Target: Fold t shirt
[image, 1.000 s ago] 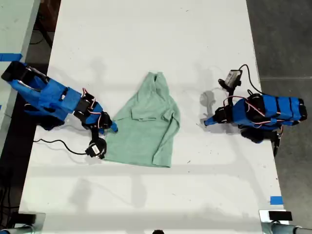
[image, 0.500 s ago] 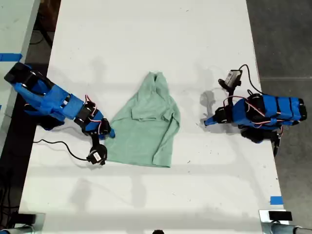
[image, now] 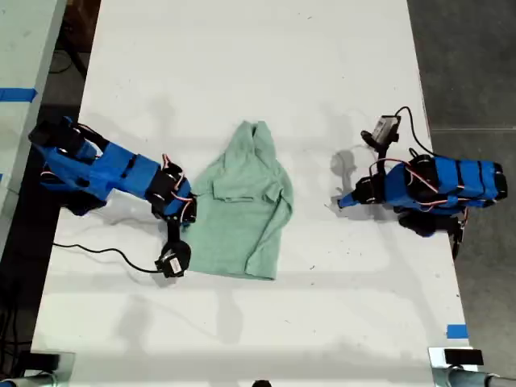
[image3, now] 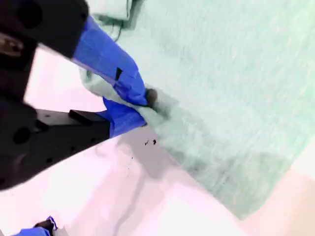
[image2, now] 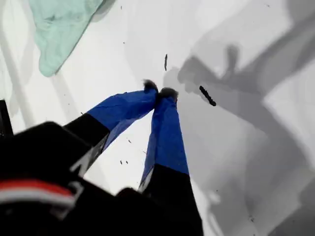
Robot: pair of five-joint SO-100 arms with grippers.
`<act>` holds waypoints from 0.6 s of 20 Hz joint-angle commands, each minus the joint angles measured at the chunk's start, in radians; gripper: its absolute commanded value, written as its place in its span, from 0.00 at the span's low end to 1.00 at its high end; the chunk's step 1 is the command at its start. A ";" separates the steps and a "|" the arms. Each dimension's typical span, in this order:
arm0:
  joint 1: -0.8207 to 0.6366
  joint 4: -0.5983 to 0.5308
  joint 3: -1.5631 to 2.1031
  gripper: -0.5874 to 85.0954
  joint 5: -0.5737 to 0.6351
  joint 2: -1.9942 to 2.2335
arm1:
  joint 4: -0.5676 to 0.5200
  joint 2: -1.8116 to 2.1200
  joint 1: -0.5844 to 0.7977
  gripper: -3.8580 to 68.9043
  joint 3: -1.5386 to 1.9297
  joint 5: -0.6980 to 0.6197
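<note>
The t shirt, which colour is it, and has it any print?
Pale mint green, plain, no print; the t shirt shows best in the exterior view.

Robotics lab setup: white desk (image: 242,72), two blue arms clamped on, blue tape marks (image: 456,331), loose cabling (image: 97,250).

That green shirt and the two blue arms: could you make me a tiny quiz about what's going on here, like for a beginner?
1. True or false: my second gripper has its fingers closed on an edge of the t shirt.
2. What is between the fingers of my first gripper? A) the t shirt B) a cable C) nothing
3. Fill in: in the exterior view, the arm at the t shirt is on the view's ____ side.

Key:
1. True; fabric sits pinched between the fingers.
2. C; they meet over the bare table, apart from the t shirt.
3. Left.
</note>
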 commanded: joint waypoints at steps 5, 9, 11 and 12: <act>-0.049 0.075 -0.528 0.01 0.170 -0.221 | 0.005 0.014 0.005 0.08 0.054 0.003; -0.089 0.005 -0.552 0.01 0.244 -0.225 | 0.005 0.014 0.005 0.08 0.054 0.003; -0.118 -0.080 -0.554 0.01 0.301 -0.250 | 0.005 0.014 0.005 0.08 0.054 0.003; -0.129 -0.129 -0.554 0.01 0.330 -0.268 | 0.005 0.014 0.005 0.08 0.054 0.003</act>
